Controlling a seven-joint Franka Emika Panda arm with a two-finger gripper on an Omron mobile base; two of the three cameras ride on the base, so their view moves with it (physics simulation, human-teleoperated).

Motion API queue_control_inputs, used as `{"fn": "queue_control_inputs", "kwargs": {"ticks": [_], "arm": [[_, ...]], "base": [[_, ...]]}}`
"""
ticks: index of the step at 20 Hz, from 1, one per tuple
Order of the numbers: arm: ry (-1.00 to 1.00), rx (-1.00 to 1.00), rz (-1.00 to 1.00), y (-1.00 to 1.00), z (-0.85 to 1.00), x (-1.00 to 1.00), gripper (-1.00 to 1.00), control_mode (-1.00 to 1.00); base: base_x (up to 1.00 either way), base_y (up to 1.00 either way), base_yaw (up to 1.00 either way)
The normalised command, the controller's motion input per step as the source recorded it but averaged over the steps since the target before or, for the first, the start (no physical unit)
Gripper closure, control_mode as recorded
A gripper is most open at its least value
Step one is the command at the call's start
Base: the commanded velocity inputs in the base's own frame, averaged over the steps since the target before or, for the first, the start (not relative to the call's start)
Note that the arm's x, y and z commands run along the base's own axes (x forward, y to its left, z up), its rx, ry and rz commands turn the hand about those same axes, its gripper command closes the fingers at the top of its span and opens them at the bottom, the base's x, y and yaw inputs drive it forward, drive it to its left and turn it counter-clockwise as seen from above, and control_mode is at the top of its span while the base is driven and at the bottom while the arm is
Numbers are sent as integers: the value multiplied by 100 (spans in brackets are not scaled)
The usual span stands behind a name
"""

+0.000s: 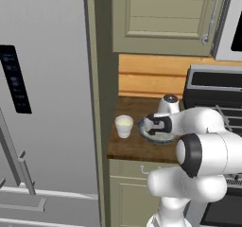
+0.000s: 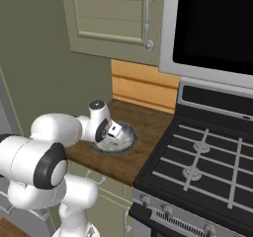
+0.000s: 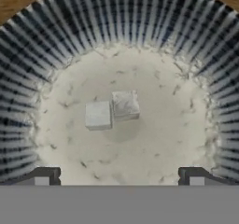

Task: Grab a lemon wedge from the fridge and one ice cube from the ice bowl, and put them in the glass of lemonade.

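My gripper (image 3: pixel 119 175) hangs open just above the ice bowl (image 3: pixel 56 45), a ribbed grey bowl with a whitish speckled floor. Two pale ice cubes (image 3: pixel 112 110) lie side by side at its middle, between and beyond my fingertips (image 3: pixel 44 174), and nothing is gripped. In the base views the hand covers much of the ice bowl (image 1: pixel 163 140) (image 2: pixel 130 135). The glass of lemonade (image 1: pixel 124 126) stands upright on the wooden counter just left of the bowl. The fridge (image 1: pixel 42 103) fills the left side with its doors shut. The lemon wedge is out of view.
A black stove (image 2: pixel 207 157) adjoins the counter (image 1: pixel 127 148) on the right, with a microwave (image 2: pixel 212 28) above it. Olive-green wall cabinets (image 1: pixel 160 11) hang over the counter. A tall olive panel (image 1: pixel 101 79) separates the fridge from the counter.
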Motion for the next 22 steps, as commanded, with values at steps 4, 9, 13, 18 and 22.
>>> {"fn": "queue_control_inputs", "kwargs": {"ticks": [4, 9, 13, 18, 22], "arm": [[0, 0, 0, 0, -22, 23, -100, -100], [0, 0, 0, -1, -23, 28, -100, -100], [0, 0, 0, -4, -21, 30, -100, -100], [0, 0, 0, -8, -18, 30, -100, -100], [0, 0, 0, -6, -29, 10, -100, -100]], "base": [[0, 0, 0], [0, 0, 0], [0, 0, 0], [0, 0, 0], [0, 0, 0]]}}
